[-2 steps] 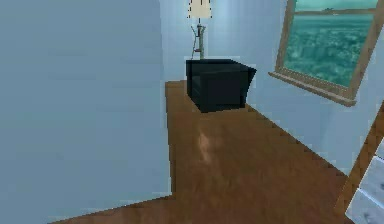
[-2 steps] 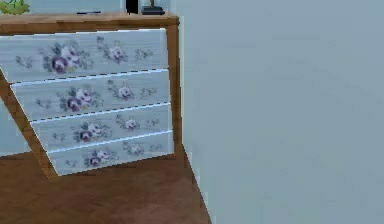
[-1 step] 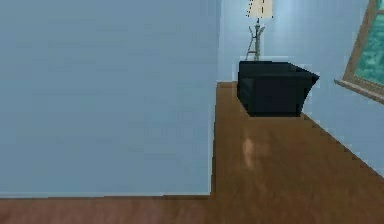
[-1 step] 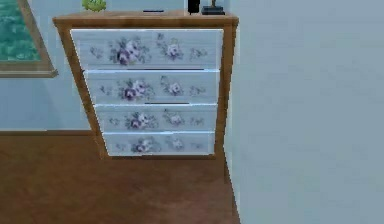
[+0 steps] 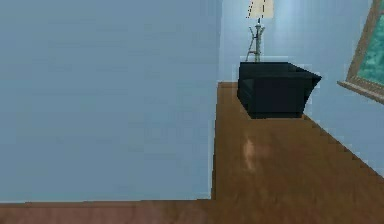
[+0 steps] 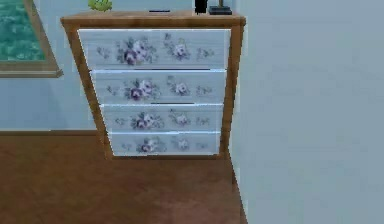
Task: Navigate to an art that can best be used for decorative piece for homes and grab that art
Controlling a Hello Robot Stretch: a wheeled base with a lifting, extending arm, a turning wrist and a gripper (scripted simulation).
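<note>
A window showing green and blue tones is in the wall at the arm side view's left edge. Another window (image 5: pixel 366 58) with a light frame sits on the wall at the forward view's right edge. A small green object (image 6: pixel 99 5) and a dark object (image 6: pixel 201 6) stand on top of a dresser (image 6: pixel 156 90) with several white drawers painted with flowers.
A black cabinet (image 5: pixel 274 87) stands at the far end of a brown wooden floor (image 5: pixel 280 160), with a lamp on a tripod stand (image 5: pixel 258 30) on or behind it. A blue wall (image 5: pixel 100 100) takes up the forward view's left half. Another blue wall (image 6: pixel 315 110) stands right of the dresser.
</note>
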